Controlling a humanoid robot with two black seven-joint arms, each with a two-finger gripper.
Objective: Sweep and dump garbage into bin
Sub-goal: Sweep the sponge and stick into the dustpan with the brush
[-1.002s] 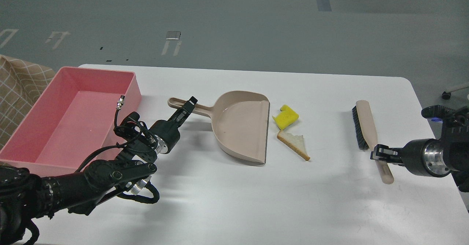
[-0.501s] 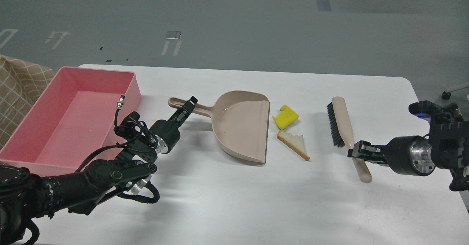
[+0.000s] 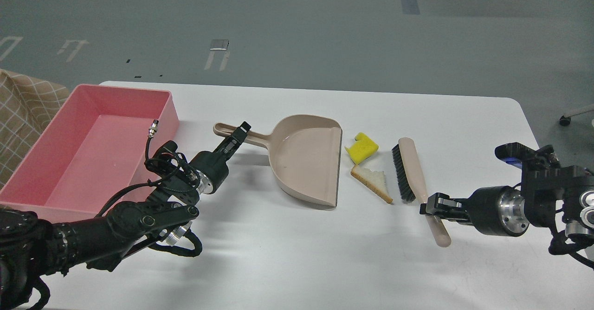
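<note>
The yellow notched sponge chunk [image 3: 362, 148] and the triangular bread slice [image 3: 372, 183] lie on the white table [image 3: 297, 254] just right of the beige dustpan [image 3: 306, 159], at its open mouth. My left gripper [image 3: 239, 132] is shut on the dustpan's handle [image 3: 229, 130]. My right gripper [image 3: 429, 207] is shut on the handle of a beige brush [image 3: 410, 173] with black bristles. The bristles stand close to the right of the bread slice. The pink bin [image 3: 88, 145] sits at the table's far left, empty.
A checked beige cloth [image 3: 21, 115] shows at the left edge beyond the bin. The table's right edge runs near my right arm. A cable with a metal plug [image 3: 151, 129] from my left arm hangs over the bin's near right wall.
My right gripper has carried the brush leftward across the table, from well right of the garbage to just beside the bread slice. The left arm, dustpan and garbage have not moved.
</note>
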